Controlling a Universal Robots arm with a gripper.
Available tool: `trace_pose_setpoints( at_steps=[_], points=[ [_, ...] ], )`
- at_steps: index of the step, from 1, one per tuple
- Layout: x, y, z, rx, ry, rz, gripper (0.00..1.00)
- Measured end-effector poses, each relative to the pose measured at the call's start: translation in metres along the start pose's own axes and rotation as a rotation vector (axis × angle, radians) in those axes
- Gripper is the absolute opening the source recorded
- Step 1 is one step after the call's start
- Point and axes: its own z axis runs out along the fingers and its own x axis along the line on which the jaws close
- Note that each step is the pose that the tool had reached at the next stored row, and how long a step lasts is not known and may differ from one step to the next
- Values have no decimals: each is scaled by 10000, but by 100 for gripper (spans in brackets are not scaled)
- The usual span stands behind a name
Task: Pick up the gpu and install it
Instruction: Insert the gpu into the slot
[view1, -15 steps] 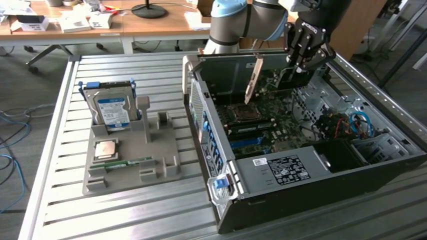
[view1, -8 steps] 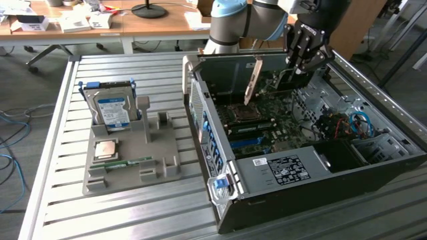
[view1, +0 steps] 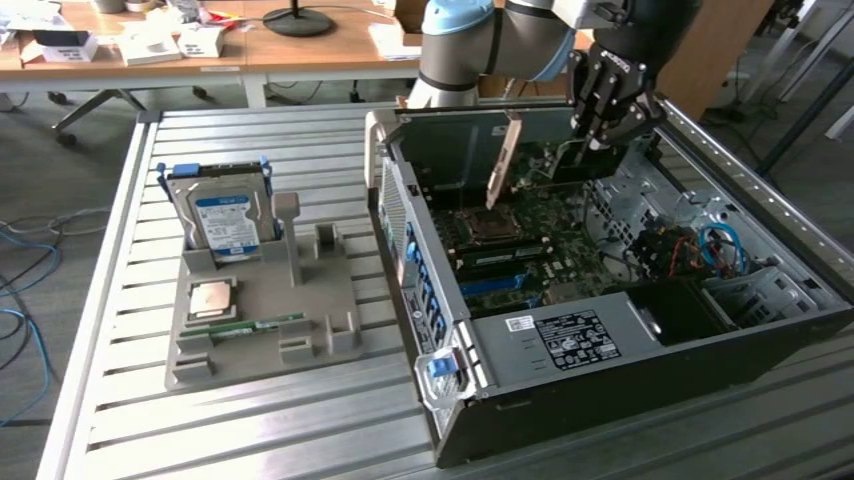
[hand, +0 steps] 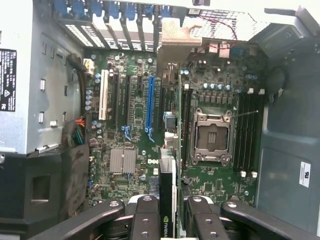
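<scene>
Gpu clamped edge-on by part-closed end effector, held upright over mobo slots in PC case, for aligned insertion.

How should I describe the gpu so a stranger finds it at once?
Find the open computer case on the slatted metal table. Above its motherboard, the gripper holds the gpu, a thin dark card on edge. Unlike the boards fixed inside, it hangs from the gripper and ends in a silver bracket.
</scene>
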Motion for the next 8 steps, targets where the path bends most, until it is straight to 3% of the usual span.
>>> trace_pose_setpoints(
  at_steps=[5,6,8],
  points=[
    [0,9,7,28,-33,25,26],
    [2,26,26,120,-43,28,26],
    [5,36,47,154,-46,105,26]
  ],
)
